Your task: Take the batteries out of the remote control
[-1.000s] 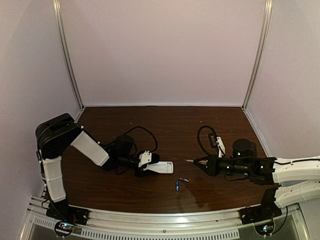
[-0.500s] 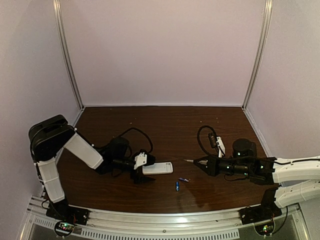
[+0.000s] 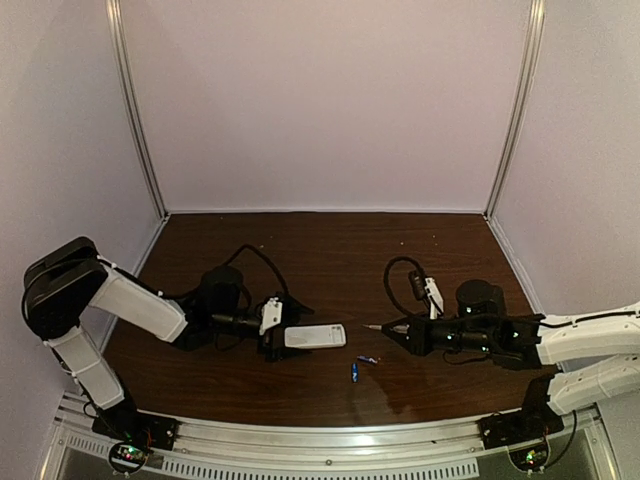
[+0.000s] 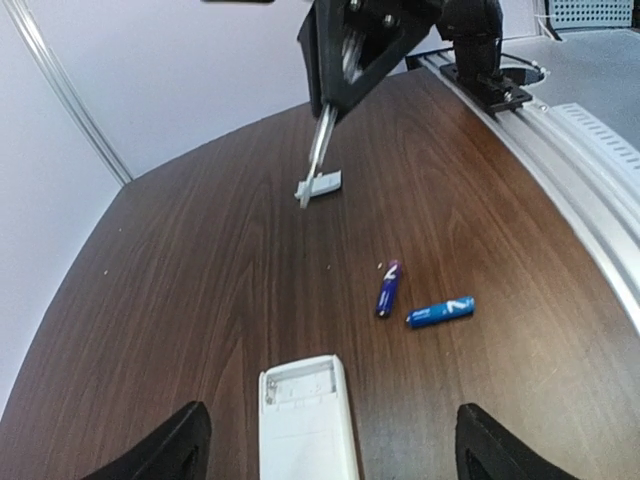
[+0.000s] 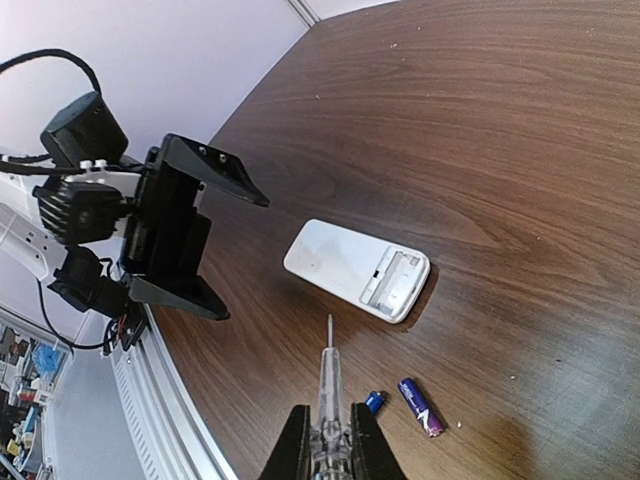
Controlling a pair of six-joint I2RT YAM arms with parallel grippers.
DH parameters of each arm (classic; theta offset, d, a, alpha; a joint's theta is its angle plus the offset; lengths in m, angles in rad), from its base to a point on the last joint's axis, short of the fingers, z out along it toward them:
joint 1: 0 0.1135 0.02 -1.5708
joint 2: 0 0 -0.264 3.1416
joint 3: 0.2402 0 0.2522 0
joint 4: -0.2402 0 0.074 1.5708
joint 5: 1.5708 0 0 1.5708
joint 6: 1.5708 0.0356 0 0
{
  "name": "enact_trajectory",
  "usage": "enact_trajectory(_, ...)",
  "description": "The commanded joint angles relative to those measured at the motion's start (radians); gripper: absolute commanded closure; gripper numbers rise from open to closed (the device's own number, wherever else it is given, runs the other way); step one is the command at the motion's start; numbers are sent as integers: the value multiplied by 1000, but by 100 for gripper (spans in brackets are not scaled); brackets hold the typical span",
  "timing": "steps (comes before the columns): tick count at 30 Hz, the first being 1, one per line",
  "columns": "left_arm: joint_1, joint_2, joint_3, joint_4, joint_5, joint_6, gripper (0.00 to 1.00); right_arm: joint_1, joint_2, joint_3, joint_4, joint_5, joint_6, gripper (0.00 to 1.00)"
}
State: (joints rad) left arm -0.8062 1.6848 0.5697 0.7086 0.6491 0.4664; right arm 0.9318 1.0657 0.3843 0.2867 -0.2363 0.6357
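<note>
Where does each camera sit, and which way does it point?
Top: high behind the bases, looking down on the table; left arm and right arm show.
Left wrist: low over the table, facing remote and batteries; left fingers show.
Right wrist: facing the remote along its held screwdriver; right fingers show.
Shared: all three show remote and batteries.

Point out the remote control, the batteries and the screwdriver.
remote control (image 5: 338, 257), right wrist view, its plain white body.
batteries (image 4: 388, 288), left wrist view, middle of the darker one.
screwdriver (image 5: 328, 362), right wrist view, its thin shaft.
</note>
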Motion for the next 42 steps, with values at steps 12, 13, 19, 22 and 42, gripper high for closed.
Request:
enact_trajectory(12,-181,-53,43,1,-129,-48,30,127,136,127,47,25,19,100)
enact_trajectory(13,-187,-50,47,6,-136,-55,32,133,141,134,44,31,20,100)
enact_trajectory(19,-214,-35,71,9,-186,-70,41,184,164,172,18,62,18,100)
enact_trajectory(22,-217,-31,75,6,-193,-71,45,200,174,183,16,74,18,100)
enact_trajectory(42,-244,-25,100,-35,-214,-51,83,226,261,234,23,85,12,100)
